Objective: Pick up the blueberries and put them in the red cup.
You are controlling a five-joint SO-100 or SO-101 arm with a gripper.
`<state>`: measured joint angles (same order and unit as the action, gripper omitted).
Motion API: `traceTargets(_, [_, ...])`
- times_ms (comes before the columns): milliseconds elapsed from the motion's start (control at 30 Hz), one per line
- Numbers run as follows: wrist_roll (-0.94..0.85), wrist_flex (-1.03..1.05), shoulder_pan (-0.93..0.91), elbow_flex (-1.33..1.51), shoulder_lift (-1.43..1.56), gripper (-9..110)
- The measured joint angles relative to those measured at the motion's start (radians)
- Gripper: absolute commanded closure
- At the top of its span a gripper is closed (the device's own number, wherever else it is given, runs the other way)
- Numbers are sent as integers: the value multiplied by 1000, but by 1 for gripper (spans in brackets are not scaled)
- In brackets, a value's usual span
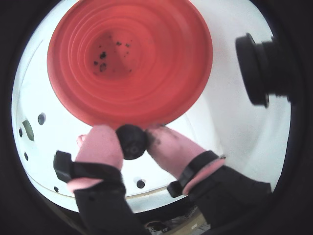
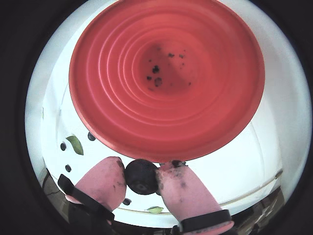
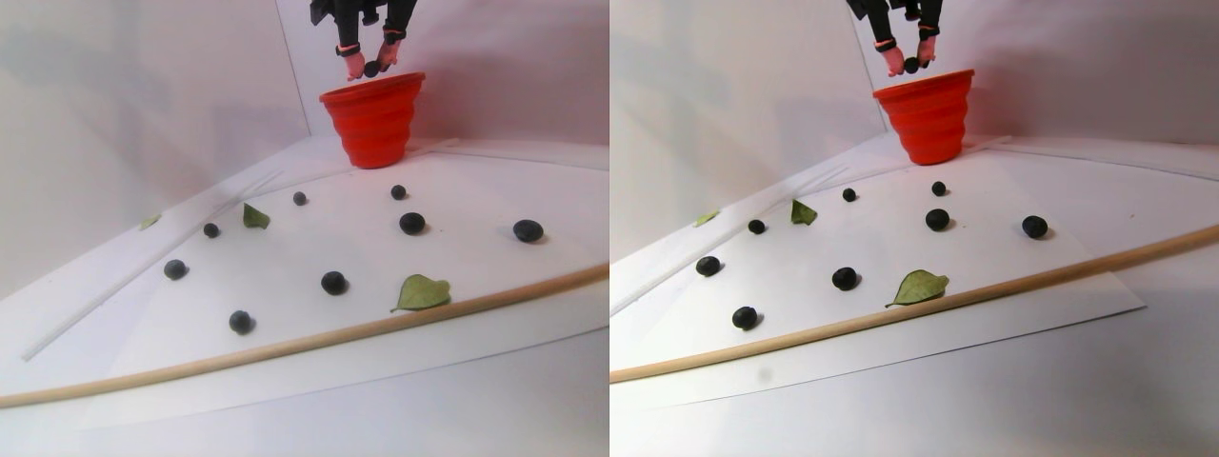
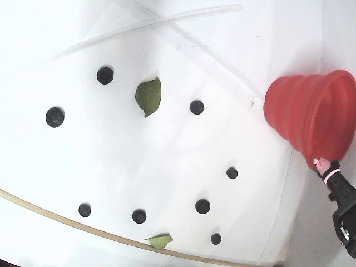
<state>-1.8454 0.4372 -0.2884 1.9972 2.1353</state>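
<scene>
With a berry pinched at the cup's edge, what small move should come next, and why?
Probably a short advance toward the cup's centre, then open. The end effector holds a blueberry right at the near rim of the red cup, not clearly over the opening, so releasing here might let it bounce off the rim.

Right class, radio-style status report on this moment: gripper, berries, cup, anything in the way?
Gripper shut on one blueberry, just above red cup rim. Eight blueberries loose on table. Nothing blocking the drop.
</scene>
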Motion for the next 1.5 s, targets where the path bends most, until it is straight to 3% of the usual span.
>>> traceTargets(833, [2,-106,0,-48,-37,84])
traceTargets(1500, [2,9,0,20,71,85])
